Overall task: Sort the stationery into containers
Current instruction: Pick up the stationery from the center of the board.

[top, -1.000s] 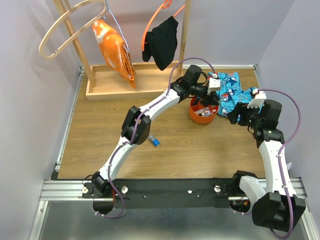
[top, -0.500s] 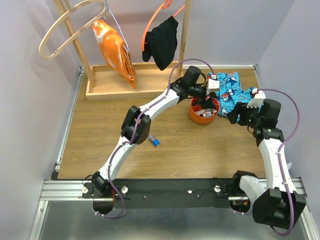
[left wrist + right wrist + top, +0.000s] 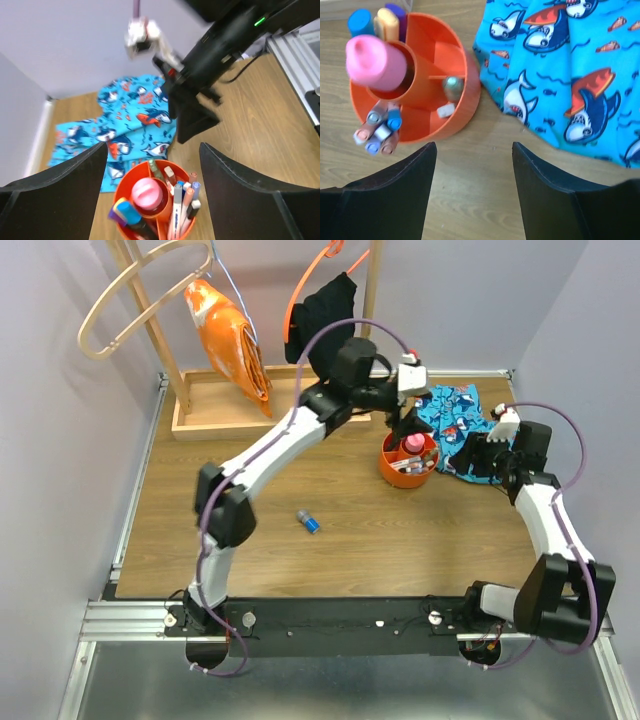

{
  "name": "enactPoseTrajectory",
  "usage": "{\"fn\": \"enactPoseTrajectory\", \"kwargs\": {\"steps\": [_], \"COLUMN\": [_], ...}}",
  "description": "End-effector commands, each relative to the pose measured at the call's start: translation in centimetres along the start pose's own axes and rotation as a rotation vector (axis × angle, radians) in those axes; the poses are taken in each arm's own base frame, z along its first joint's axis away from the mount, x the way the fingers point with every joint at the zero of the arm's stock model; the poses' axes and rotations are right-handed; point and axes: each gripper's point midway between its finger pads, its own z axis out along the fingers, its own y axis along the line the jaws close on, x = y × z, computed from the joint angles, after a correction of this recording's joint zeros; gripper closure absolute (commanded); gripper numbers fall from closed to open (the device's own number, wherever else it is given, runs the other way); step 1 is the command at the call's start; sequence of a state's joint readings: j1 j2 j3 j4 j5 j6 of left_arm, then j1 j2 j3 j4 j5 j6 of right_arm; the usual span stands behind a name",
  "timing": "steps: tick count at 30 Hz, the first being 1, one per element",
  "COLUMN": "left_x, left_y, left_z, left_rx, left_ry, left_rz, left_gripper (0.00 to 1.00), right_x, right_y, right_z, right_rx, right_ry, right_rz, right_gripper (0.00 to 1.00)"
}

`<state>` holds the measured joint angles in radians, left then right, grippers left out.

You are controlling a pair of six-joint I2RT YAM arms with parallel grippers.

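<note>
- Your left tool (image 3: 153,147) has just come up out of the orange tub (image 3: 462,107). A second ago it was low over the rim; now it hangs above the tub with its fingers spread wide and nothing between them.
- What it leaves behind is the pink tube (image 3: 376,62), standing upright in the tub's round centre well, cap up. That piece looks sorted.
- The tub sits toward the far right of the tabletop (image 3: 200,500), its right side just beside the shark-print cloth (image 3: 570,75) that fills the far right corner.
- Around the centre well, one outer compartment holds a bunch of pens (image 3: 377,131) standing on end. Another holds a blue marker and a yellow one. The first also holds what looks like a short grey-capped piece and a small white one.
- Your right tool (image 3: 473,145) is also spread and empty. It has edged in toward the tub and looks down on bare wood beside it, at the cloth's edge, touching neither.
- One blue-capped piece (image 3: 308,522) lies alone on the wood near the middle of the tabletop, well apart from the tub. It looks like the last stationery left out.
- With both tools free, you would most likely fetch that piece next. It lies on the left arm's side.
</note>
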<state>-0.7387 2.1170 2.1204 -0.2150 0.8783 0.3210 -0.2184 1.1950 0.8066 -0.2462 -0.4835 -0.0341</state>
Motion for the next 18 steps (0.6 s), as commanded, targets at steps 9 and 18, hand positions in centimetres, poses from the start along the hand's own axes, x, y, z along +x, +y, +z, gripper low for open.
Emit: {"fn": "enactPoseTrajectory", "kwargs": {"steps": [9, 18], "left_x": [11.0, 16.9], "left_y": [-11.6, -18.4], "left_z": [-15.7, -22.3], "left_rx": [0.001, 0.476], "left_ry": [0.565, 0.801], "left_rz": [-0.112, 0.112], "left_gripper": [0.25, 0.25], "right_x": [-4.0, -3.9], "right_y": [-0.4, 2.8], "right_z": [3.5, 0.7], "right_rx": [-0.114, -0.213], "right_ry": [-0.021, -0.055], "right_rz": [-0.04, -0.067], "right_gripper": [0.46, 0.38]}}
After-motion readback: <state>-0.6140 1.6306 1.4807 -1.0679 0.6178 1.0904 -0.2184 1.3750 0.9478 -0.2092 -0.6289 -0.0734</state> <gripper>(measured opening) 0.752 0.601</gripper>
